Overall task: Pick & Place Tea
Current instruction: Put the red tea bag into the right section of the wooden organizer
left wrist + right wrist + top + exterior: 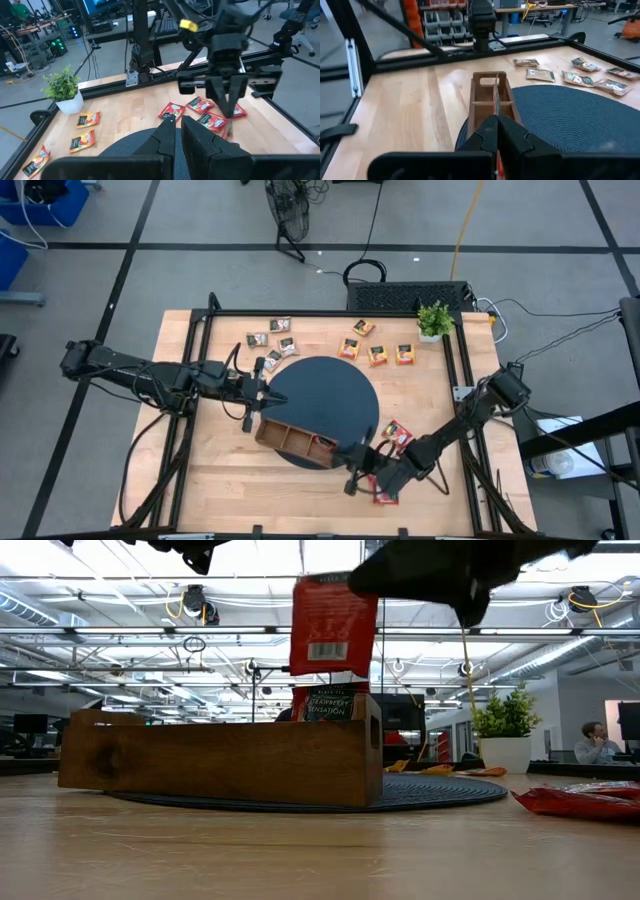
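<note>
From overhead I see my right gripper [352, 456] at the near end of the wooden tray [290, 439], which sits on the round dark mat [335, 395] in the middle of the worktop [230, 480]. Its jaws are pressed together on a red tea sachet [333, 625]; in the low view that sachet hangs upright above the tray's end compartment, clear of it, where another red sachet [331, 702] already stands on edge. My left gripper [264, 396] is at the tray's other end, over the mat's edge, jaws pressed together with nothing between them. More red sachets [397, 435] lie on the bare wood near my right arm, with one more [385, 496] close to the worktop's front edge. Orange sachets [378, 355] lie along the far side beside the small potted plant [435, 320], and the brown-and-white ones [270, 338] are scattered at the far left.
</note>
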